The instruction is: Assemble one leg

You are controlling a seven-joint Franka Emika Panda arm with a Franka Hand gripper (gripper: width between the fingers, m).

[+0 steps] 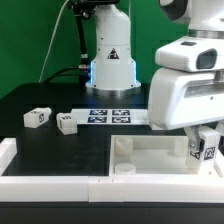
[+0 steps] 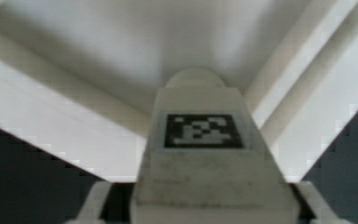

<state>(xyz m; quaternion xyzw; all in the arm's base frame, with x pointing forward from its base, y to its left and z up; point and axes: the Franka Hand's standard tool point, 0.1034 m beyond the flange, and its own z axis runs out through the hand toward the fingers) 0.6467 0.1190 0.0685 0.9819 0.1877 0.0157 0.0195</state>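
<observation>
My gripper [image 1: 205, 150] is shut on a leg [image 1: 209, 152], a small white block with a black-and-white tag, and holds it over the right side of the large white tray-like part [image 1: 150, 155]. In the wrist view the leg [image 2: 202, 140] fills the middle between my fingers [image 2: 108, 200], its tag facing the camera, with the white tray [image 2: 87, 60] close behind it. Two more legs [image 1: 38, 117] [image 1: 66, 124] lie on the black table at the exterior view's left.
The marker board [image 1: 110, 114] lies on the table behind the tray, in front of the arm's base [image 1: 110, 65]. A white rail [image 1: 60, 182] runs along the table's front and left edges.
</observation>
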